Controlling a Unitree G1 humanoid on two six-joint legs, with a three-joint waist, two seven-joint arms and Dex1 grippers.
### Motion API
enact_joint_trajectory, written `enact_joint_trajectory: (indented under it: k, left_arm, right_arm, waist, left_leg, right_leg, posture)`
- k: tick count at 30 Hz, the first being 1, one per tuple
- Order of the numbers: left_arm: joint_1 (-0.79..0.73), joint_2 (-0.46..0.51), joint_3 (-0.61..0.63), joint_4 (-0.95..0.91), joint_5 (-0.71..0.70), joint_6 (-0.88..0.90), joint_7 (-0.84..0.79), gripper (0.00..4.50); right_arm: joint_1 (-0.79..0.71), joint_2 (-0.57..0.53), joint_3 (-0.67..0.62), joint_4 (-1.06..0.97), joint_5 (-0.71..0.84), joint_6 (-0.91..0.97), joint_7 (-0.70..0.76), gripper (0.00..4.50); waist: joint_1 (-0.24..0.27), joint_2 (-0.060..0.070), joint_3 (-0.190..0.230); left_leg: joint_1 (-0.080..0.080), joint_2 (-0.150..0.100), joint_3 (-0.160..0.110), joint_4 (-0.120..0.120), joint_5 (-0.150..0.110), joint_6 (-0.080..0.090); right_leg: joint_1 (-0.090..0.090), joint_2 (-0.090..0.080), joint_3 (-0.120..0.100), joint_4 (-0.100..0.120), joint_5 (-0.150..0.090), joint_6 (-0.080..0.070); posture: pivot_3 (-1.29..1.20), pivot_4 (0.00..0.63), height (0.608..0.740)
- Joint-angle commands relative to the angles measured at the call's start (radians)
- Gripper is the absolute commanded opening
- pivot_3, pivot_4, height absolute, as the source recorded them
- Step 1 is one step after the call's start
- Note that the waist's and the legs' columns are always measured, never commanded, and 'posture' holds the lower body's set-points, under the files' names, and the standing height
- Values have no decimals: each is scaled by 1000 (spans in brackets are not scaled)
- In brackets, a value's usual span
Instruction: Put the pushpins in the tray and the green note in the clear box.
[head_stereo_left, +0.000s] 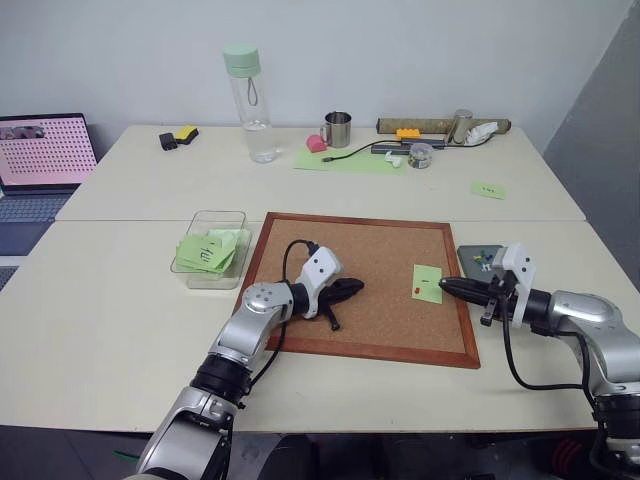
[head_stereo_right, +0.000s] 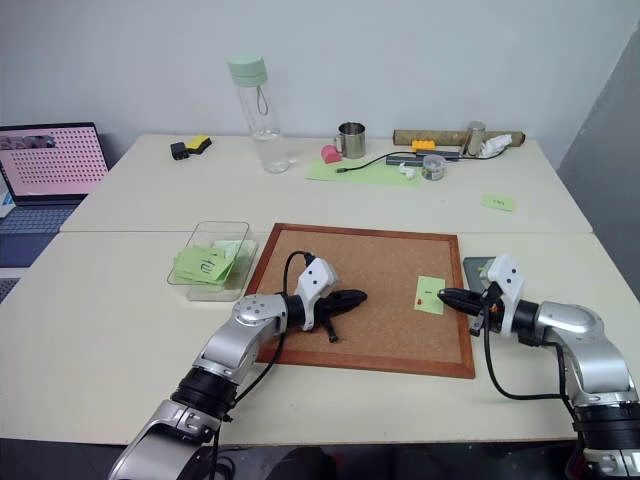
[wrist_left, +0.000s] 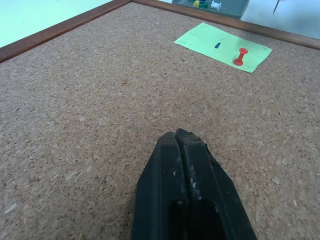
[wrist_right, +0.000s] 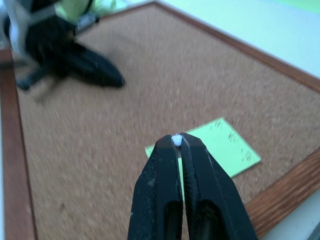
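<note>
cork board (head_stereo_left: 370, 285), wooden frame, flat on the pale table (head_stereo_left: 120, 300); carries one green note (head_stereo_left: 427, 283) near its right edge, pinned by a red pushpin (head_stereo_left: 414, 291) at the note's left end; note bears a short dark mark

left gripper (head_stereo_left: 352, 288): over the middle of the cork board, black fingers pressed together, nothing between them; well apart from the note

right gripper (head_stereo_left: 446, 285): at the right edge of the board, tip just beside the green note; fingers closed, and the right wrist view shows a tiny white bit (wrist_right: 176, 139) pinched at the very tip; cannot tell what it is

tray (head_stereo_left: 472, 254): dark grey, on the table just right of the board, partly behind the right gripper's wrist; small pushpins (wrist_left: 210, 5) lie in it, yellow, green and white ones visible in the left wrist view

clear box (head_stereo_left: 196, 275): on the table just left of the board, holding a loose stack of light green slips (head_stereo_left: 208, 252)

far side of table: clear bottle with green cap (head_stereo_left: 247, 98), metal mug (head_stereo_left: 337, 129), large green sheet (head_stereo_left: 350, 160), another small green slip (head_stereo_left: 488, 190); laptop (head_stereo_left: 40, 160) at far left
</note>
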Motion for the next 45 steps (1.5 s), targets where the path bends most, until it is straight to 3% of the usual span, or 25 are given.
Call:
enact_joint_trajectory:
  k: [1,12,20,26,29,33,39,45]
  left_arm:
    - [34,16,-17,52,35,18,3,0]
    - [35,13,-20,56,35,12,5,0]
    - [39,16,-19,50,33,13,2,0]
    - [45,19,-18,44,31,15,1,0]
    - [43,17,-18,47,31,14,0,0]
    - [39,15,-19,49,31,13,-1,0]
    - [42,17,-22,44,30,16,-5,0]
    - [49,23,-21,32,30,22,-4,0]
  right_arm:
    - [-39,-17,-61,-1,22,27,-39,45]
    - [-155,-79,-19,304,-206,-84,-202,45]
    - [-194,-78,-8,371,-256,-106,-199,1567]
    - [-126,-86,-15,187,-178,-93,-91,2710]
    - [-54,-75,16,22,-114,-63,-22,2710]
    - [-11,-22,97,-85,-134,-64,-43,2710]
    - [-51,65,168,-14,-191,-97,-97,2710]
    - [-88,109,158,82,-202,-132,-121,2710]
  waist:
    - [0,0,0]
    - [0,0,0]
    - [0,0,0]
    - [0,0,0]
    - [-1,0,0]
    - [-2,0,0]
    - [0,0,0]
    - [-1,0,0]
  left_leg:
    - [0,0,0,0,0,0]
    - [0,0,0,0,0,0]
    - [0,0,0,0,0,0]
    - [0,0,0,0,0,0]
    - [0,0,-1,0,0,0]
    - [0,0,-2,0,0,0]
    - [0,0,-2,0,0,0]
    - [0,0,-3,0,0,0]
  right_leg:
    - [0,0,0,0,0,0]
    - [1,0,0,-1,0,0]
    - [1,0,0,-1,0,0]
    - [1,0,0,-1,0,0]
    - [1,0,-1,-1,0,1]
    - [2,0,-1,-2,-1,1]
    - [1,0,-1,-2,-1,1]
    - [1,0,-2,-2,-1,1]
  posture:
    - [0,150,740]
    - [0,150,740]
    - [0,150,740]
    - [0,150,740]
    - [0,150,740]
    - [0,150,740]
    - [0,150,740]
    - [0,150,740]
